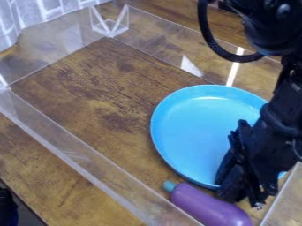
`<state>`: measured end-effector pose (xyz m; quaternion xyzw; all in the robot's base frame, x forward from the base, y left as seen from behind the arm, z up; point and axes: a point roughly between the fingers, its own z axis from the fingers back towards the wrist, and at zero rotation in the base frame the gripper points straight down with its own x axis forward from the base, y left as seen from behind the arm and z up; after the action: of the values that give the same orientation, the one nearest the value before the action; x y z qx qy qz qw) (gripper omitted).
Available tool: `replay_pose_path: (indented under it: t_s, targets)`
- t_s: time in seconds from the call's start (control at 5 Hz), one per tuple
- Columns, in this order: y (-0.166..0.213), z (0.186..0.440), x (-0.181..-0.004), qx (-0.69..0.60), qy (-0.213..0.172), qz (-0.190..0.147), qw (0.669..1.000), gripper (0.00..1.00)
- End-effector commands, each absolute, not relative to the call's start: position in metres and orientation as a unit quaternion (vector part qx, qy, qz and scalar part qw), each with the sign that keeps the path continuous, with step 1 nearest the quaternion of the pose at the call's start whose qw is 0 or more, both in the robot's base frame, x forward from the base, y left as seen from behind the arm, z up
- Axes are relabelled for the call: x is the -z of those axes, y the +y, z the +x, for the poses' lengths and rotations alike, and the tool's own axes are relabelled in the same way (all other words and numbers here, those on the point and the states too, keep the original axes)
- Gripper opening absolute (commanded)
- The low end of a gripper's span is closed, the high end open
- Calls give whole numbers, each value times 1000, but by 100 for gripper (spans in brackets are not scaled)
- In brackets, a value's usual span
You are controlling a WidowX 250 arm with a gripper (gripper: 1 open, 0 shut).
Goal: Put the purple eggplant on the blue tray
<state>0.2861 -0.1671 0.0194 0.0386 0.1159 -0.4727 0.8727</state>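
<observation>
The blue tray (200, 128) lies on the wooden table at the right. Just in front of the tray's near rim lies the purple eggplant (207, 207), its teal stem cap (172, 186) pointing left. My black gripper (242, 194) points steeply down over the tray's right front edge, with its tips at the eggplant's right end. The dark fingers look pressed together, and I cannot see anything between them. Whether they touch the eggplant is not clear. The eggplant's right end is partly cut off by the picture's bottom edge.
Low clear acrylic walls (59, 141) fence the wooden table (94, 88) on the left and front. A clear plastic stand (109, 19) sits at the back. A black cable (210, 40) loops from the arm at the upper right.
</observation>
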Motion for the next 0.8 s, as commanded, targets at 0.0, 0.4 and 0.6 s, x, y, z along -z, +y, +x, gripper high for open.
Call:
replay_pose_path:
  t_s: [0.0,0.4,0.6]
  targets:
    - [-169,280,-25,456,125,39,880,0]
    - [-170,274,-49,432,132,45,891,0]
    - [-175,274,-53,479,132,55,866,0]
